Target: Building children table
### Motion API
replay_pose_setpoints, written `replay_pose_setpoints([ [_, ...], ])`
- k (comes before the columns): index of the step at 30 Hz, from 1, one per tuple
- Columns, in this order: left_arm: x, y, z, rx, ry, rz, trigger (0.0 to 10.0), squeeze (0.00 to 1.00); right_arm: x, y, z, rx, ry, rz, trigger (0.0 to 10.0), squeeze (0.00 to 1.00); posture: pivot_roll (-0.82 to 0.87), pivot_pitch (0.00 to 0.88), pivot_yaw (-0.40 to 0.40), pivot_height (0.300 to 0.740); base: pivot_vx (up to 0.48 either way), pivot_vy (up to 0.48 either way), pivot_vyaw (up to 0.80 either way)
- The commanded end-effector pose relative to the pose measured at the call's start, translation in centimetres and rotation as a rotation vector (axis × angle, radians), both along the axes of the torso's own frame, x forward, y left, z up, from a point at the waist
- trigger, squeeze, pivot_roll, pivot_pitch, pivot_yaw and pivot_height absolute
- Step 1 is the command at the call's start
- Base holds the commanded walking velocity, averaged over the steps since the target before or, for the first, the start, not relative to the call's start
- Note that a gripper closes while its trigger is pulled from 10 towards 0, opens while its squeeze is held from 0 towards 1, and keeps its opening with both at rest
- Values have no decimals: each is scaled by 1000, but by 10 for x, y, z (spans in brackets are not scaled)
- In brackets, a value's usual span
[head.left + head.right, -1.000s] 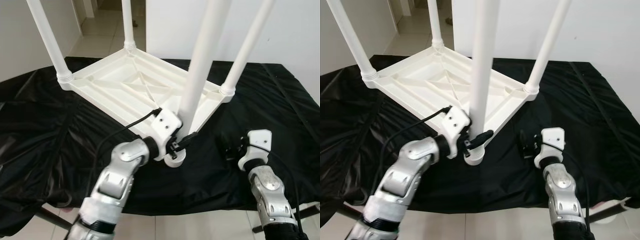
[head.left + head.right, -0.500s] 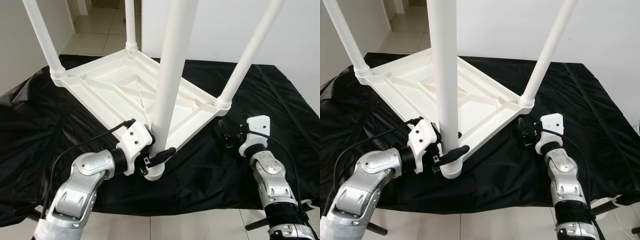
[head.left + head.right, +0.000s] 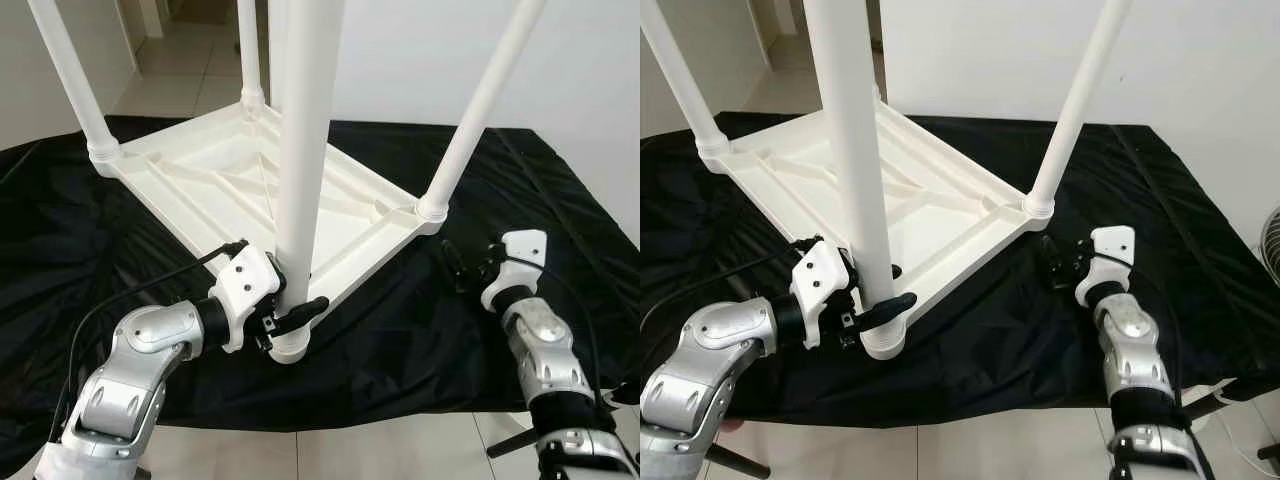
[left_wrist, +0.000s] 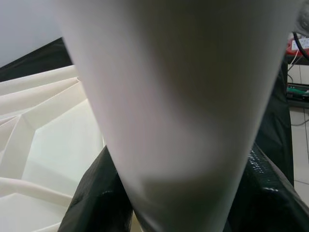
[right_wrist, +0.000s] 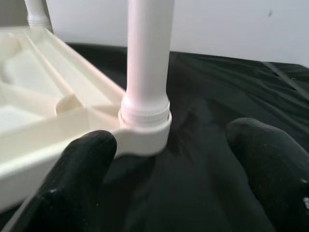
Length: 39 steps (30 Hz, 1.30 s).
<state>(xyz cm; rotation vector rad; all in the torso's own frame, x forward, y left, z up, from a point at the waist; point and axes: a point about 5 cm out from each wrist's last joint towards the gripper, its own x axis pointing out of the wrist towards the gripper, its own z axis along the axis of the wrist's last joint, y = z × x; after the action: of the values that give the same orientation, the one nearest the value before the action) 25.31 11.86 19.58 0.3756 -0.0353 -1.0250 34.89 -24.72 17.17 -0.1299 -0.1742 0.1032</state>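
Your left gripper (image 3: pixel 292 318) pinches the near white plastic leg (image 3: pixel 300 180) just above its socket on the upturned white tabletop (image 3: pixel 215 185) (resting on black cloth (image 3: pixel 400 330)) — twist squarely, keeping it upright. The right gripper (image 3: pixel 468 268) hovers spread beside the right corner leg (image 5: pixel 147 58).

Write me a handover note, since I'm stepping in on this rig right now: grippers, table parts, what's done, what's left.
Left gripper: shut on the near leg, low down by its socket.
Right gripper: open, holding nothing, just off the right corner leg.
Table top lies upside down on the black cloth; all four legs stand in their corner sockets.
Done: legs set in their sockets; fitting still under way.
Left, probably: check that the near leg is seated tight, then turn the table upright.
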Motion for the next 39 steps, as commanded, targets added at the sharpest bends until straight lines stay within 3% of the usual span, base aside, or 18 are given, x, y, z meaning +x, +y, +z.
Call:
replay_pose_setpoints([
  [1, 2, 22, -28, 140, 111, 122, 0, 0, 5, -5, 2, 55, 7, 14, 10000, 0, 44, 118, -39, 740, 0, 0, 0],
  [9, 2, 21, -27, 130, 107, 119, 0, 0, 19, 5, 13, 100, -5, 82, 10000, 0, 61, 120, -44, 740, 0, 0, 0],
  [11, 1, 16, -25, 118, 102, 108, 549, 0, 31, 15, 23, 107, -6, 105, 10000, 0, 75, 123, -52, 740, 0, 0, 0],
  [14, 1, 14, -23, 112, 97, 105, 0, 0, 39, 21, 32, 115, -7, 120, 10000, 0, 79, 123, -56, 740, 0, 0, 0],
  [18, 1, 13, -22, 107, 97, 105, 118, 0, 42, 22, 36, 125, -9, 116, 10000, 0, 83, 125, -58, 740, 0, 0, 0],
  [19, 1, 12, -21, 105, 96, 105, 667, 0, 45, 24, 41, 123, -11, 112, 10000, 0, 90, 129, -62, 740, 0, 0, 0],
  [21, 0, 12, -20, 102, 94, 106, 784, 0, 48, 25, 46, 123, -14, 110, 10000, 0, 93, 135, -61, 740, 0, 0, 0],
  [29, -3, 12, -17, 95, 102, 99, 706, 0, 55, 29, 60, 125, -26, 97, 10000, 0, 101, 157, -60, 740, 0, 0, 0],
  [39, -7, 11, -10, 95, 106, 77, 863, 0, 60, 25, 76, 95, -70, -19, 10000, 0, 98, 233, -45, 740, 0, 0, 0],
])
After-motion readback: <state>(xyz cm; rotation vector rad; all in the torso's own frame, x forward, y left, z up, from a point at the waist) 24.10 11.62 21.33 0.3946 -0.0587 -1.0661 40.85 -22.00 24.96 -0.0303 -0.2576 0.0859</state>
